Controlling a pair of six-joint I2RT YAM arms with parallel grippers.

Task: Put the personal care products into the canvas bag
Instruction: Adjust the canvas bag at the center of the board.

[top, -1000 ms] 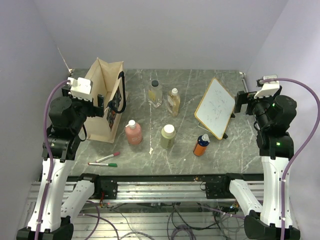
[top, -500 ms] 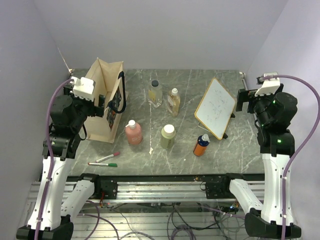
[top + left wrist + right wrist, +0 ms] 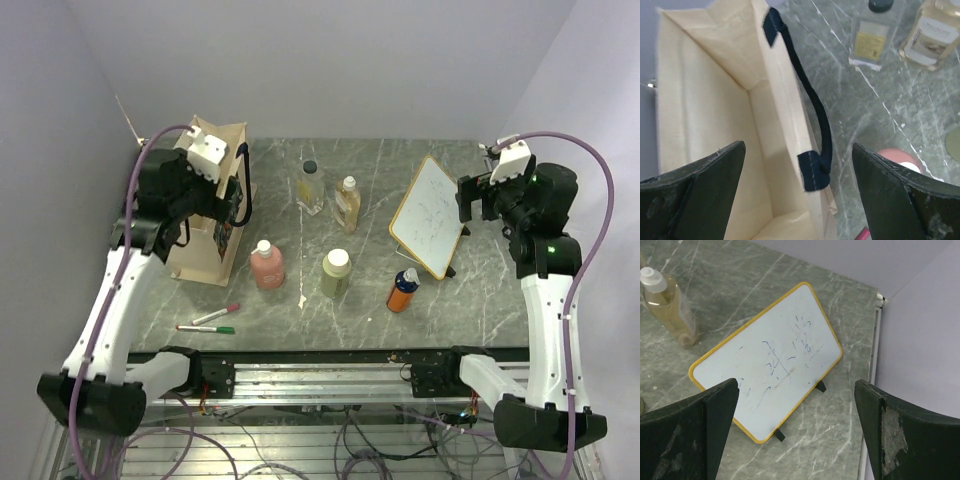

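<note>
Nothing bagged yet: five small coloured bottles (all on the grey marble desk) stand right of the left claw, poised over the beige canvas bag; it and the right claw gape empty.

Top view, upper left: canvas bag partly hidden behind left arm. Left wrist view, top edge: clear bottle and amber bottle cropped. Whiteboard scribbles illegible.

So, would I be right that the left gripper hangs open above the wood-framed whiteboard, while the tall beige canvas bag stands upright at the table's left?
Not quite: the left gripper hangs open above the tall beige canvas bag, as the left wrist view shows, looking into its mouth. The wood-framed whiteboard is propped near the right gripper. The bag does stand upright, left on the table.
</note>
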